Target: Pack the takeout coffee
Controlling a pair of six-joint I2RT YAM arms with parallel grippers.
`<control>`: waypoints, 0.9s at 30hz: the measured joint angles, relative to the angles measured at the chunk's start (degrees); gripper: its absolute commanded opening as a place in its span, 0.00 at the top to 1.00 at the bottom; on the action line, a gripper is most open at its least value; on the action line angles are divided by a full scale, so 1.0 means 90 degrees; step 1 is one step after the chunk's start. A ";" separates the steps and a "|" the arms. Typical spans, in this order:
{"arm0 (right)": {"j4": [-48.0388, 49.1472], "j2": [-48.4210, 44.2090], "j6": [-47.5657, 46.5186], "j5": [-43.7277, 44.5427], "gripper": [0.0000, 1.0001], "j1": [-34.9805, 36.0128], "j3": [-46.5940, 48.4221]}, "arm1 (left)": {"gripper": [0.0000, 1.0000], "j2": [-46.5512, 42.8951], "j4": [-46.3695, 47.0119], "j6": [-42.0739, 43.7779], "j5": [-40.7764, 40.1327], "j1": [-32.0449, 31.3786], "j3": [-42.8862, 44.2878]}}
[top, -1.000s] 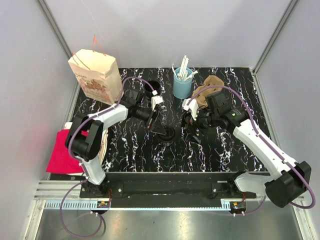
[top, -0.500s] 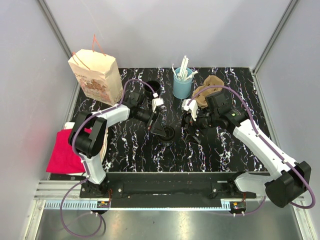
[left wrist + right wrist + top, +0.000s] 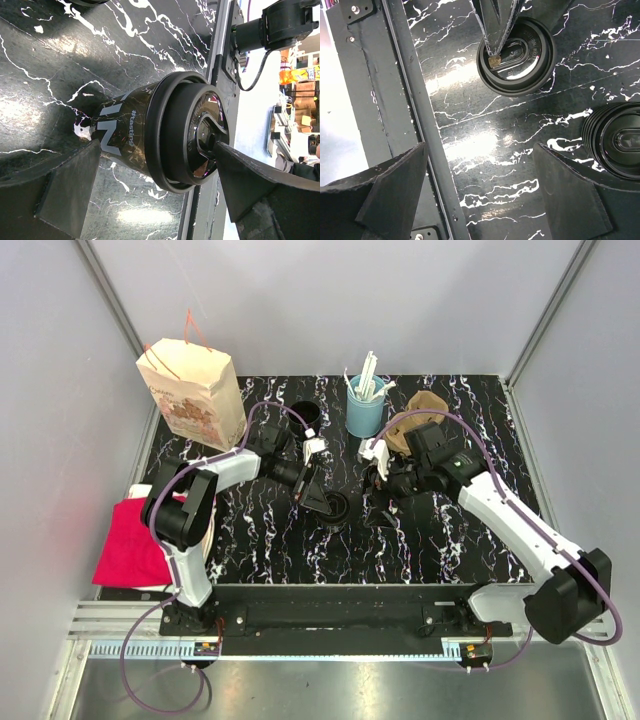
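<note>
The takeout coffee [image 3: 337, 508], a small black cup with a black lid, stands upright near the table's middle. It fills the left wrist view [image 3: 135, 130]. My left gripper [image 3: 316, 490] is open wide and turned on edge beside it. The cup sits between its jaws [image 3: 156, 145]: one fingertip [image 3: 220, 150] rests on the lid and the other finger [image 3: 75, 185] is low by the base. My right gripper [image 3: 383, 505] hovers open just right of the cup. In the right wrist view [image 3: 480, 200] only bare table lies between its fingers, with the cup [image 3: 520, 60] beyond.
A printed paper bag [image 3: 190, 390] stands at the back left. Behind the grippers are a lidless black cup [image 3: 303, 412] and a light-blue cup of straws [image 3: 365, 410]. A brown bundle [image 3: 420, 408] lies back right, a red cloth [image 3: 130, 540] far left. A ribbed black lidded thing [image 3: 615, 140] sits by my right finger.
The left gripper has stayed in place beside the cup. The right wrist has shifted a little toward the left, its jaws a touch narrower. The cup has not moved.
</note>
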 measured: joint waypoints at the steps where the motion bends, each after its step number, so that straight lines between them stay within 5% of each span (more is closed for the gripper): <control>1: 0.0012 0.0029 0.0022 -0.0005 0.11 0.0000 0.0007 | 0.02 0.0007 0.0000 -0.0002 0.0015 0.0005 0.0000; 9: 0.0223 0.0663 0.0355 -0.0250 0.21 -0.0163 0.0401 | 0.07 0.0061 -0.0010 -0.0066 0.0090 0.0015 0.0002; 17: 0.0389 0.1996 0.0814 -0.1338 0.42 -0.0755 0.1090 | 0.12 0.0073 -0.0022 -0.0170 0.0107 0.0017 0.0029; 27: 0.0325 0.3572 0.1190 -0.2334 0.50 -0.1059 0.1795 | 0.17 0.0172 -0.0019 -0.0279 0.0160 0.0017 0.0131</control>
